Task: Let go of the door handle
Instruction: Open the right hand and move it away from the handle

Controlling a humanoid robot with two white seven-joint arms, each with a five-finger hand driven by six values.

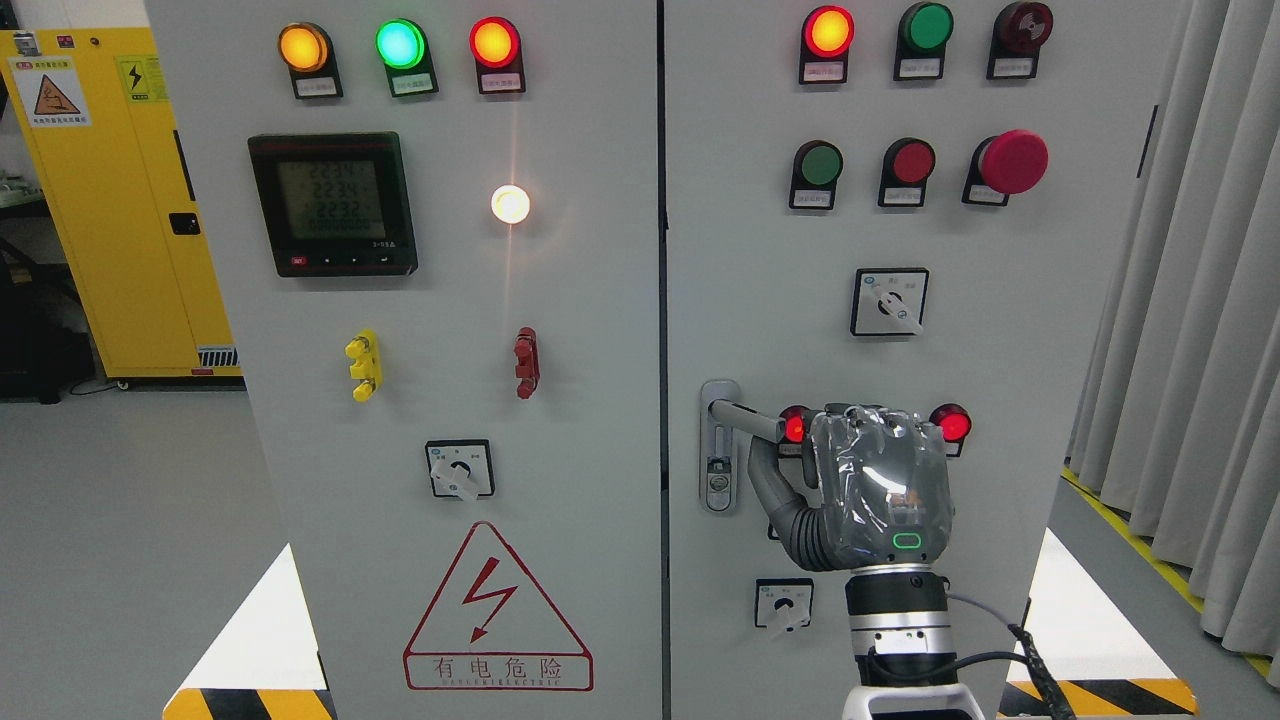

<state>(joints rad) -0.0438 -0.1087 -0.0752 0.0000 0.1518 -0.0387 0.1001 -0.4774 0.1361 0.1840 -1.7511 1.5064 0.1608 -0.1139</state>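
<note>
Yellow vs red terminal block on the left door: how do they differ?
Colour: the yellow terminal block is bright yellow, the red terminal block dark red. Place: the yellow one sits below the black meter, the red one further right, below the lit white lamp. Prongs: the yellow one's rounded studs point left, while the red one's look flatter. Shared: both are mounted upright at about the same height on the left door.

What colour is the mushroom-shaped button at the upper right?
Red mushroom button, clear in the head view.
</note>
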